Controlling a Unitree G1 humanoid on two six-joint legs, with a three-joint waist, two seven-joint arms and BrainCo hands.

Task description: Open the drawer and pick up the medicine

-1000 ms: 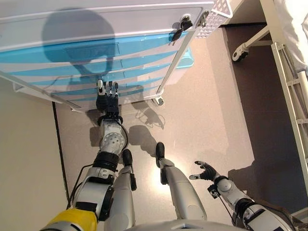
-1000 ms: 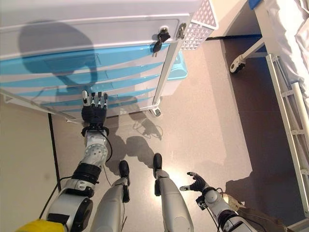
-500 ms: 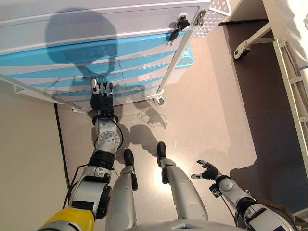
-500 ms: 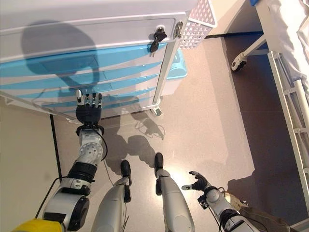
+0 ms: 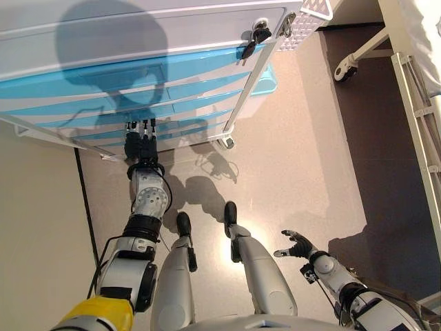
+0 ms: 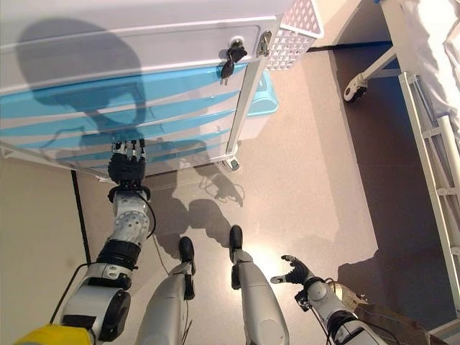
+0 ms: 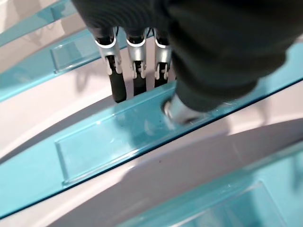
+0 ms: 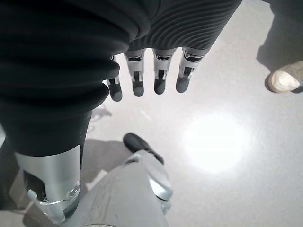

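Note:
A white cart (image 5: 138, 27) holds a stack of translucent blue drawers (image 5: 103, 77), all closed. My left hand (image 5: 140, 141) reaches up to one of the lower drawers (image 7: 104, 142). Its fingers (image 7: 116, 80) are partly curled, with their dark tips at the top edge of that drawer's front panel. The thumb (image 7: 177, 111) rests against the panel's face. My right hand (image 5: 296, 245) hangs low at the right over the floor, fingers relaxed and holding nothing. No medicine shows in any view.
Keys (image 5: 253, 38) hang from a lock at the cart's top right, beside a white perforated basket (image 5: 306, 21). A blue bin (image 5: 265, 83) stands behind the cart. A bed frame with a caster (image 5: 343, 69) runs along the right. A person's shoe (image 8: 283, 79) stands nearby.
My left hand has barely moved, staying at a lower drawer's front. The right hand has stayed in place.

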